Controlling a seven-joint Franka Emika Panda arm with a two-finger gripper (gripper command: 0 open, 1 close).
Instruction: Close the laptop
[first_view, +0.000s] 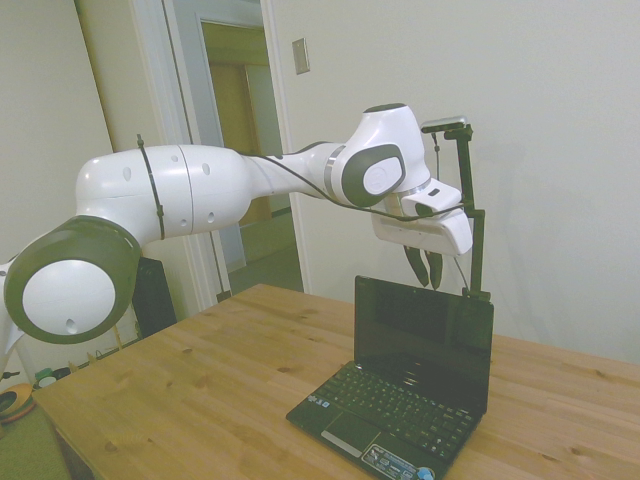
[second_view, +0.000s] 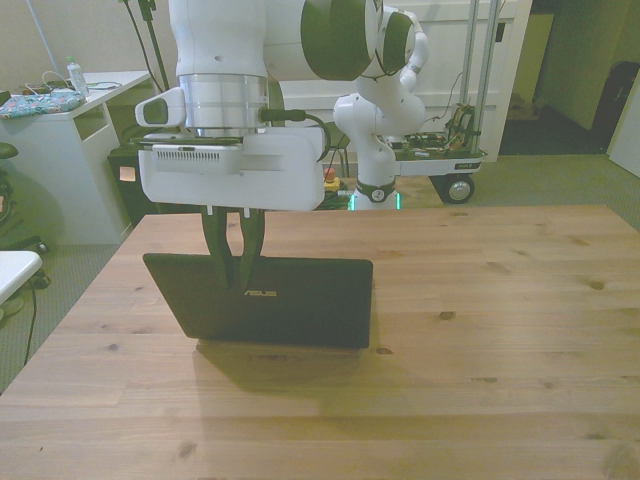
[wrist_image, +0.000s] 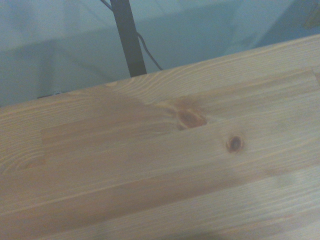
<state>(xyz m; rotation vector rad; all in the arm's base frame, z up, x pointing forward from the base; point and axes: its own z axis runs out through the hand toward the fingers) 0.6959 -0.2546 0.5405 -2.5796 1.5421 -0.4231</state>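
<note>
The laptop (first_view: 420, 345) stands open on the wooden table (first_view: 200, 390), a small black netbook with its dark screen nearly upright and its keyboard toward the table's near edge in the side view. In the front view its matte lid (second_view: 300, 300) with a silver logo faces the camera. My gripper (second_view: 233, 287) hangs at the lid's top edge, toward the front view's left, its fingertips reaching down over the lid's back. The fingers (second_view: 249, 255) are open by a narrow gap with nothing between them. The wrist view holds mostly bare table (wrist_image: 150, 165).
The table's wood stretches wide toward the front view's right (second_view: 500, 300). Beyond the table stand a white desk (second_view: 70, 110) at the front view's left and a wheeled cart (second_view: 440, 155) behind the robot's base. A wall rises close behind the laptop in the side view.
</note>
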